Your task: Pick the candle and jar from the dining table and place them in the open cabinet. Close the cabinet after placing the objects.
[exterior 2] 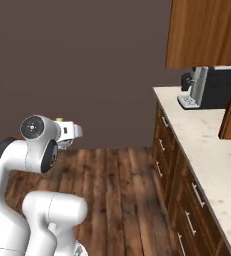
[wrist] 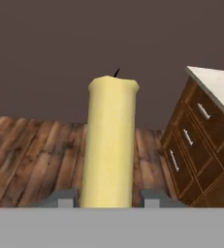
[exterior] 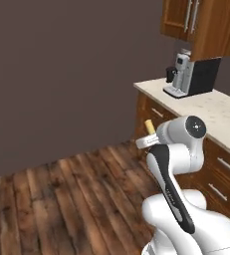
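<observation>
Yellow candle (wrist: 109, 145) is sitting clamped in the gripper (wrist: 108, 199), pointing straight out; cabinet (exterior: 198, 22) is hanging up right

I count one candle (wrist: 109, 145), standing between the two fingers (wrist: 65, 197). To the right of the fingers there is one worktop (exterior: 206, 107), and on it one coffee machine (exterior: 191, 74). Above it hangs one cabinet (exterior: 201, 22).
</observation>
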{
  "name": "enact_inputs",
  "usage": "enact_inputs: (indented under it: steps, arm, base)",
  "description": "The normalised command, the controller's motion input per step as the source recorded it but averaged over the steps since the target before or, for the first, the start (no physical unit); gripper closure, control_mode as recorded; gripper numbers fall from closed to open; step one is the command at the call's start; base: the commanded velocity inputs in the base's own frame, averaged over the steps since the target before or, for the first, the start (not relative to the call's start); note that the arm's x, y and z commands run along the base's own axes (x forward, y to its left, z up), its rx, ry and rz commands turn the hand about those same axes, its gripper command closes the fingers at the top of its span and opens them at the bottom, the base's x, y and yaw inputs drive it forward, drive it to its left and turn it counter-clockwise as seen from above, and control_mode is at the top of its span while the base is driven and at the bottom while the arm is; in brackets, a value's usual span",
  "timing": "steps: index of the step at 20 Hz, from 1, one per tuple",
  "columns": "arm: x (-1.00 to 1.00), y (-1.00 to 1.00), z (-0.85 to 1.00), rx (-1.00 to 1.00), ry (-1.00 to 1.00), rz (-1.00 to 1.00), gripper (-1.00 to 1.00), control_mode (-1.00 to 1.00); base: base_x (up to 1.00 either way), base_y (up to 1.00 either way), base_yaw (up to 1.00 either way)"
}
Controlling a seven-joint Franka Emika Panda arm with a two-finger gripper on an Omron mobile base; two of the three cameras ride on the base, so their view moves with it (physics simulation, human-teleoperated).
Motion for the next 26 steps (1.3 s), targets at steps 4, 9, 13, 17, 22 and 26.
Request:
enact_inputs:
  steps: [4,9,13,17,22,26]
  arm:
    - [0.00,0.00,0.00,0.00,0.00,0.00,1.00,1.00]
    - [0.00,0.00,0.00,0.00,0.00,0.00,1.00,1.00]
    - [0.00,0.00,0.00,0.00,0.00,0.00,1.00,1.00]
    - [0.00,0.00,0.00,0.00,0.00,0.00,1.00,1.00]
    - [0.00,0.00,0.00,0.00,0.00,0.00,1.00,1.00]
    - [0.00,0.00,0.00,0.00,0.00,0.00,1.00,1.00]
  base:
    - [0.00,0.01,-0.54]
    - [0.00,0.12,-0.56]
    - [0.00,0.21,-0.57]
    - [0.00,0.34,-0.56]
    - [0.02,0.60,-0.54]
    - [0.17,0.76,-0.48]
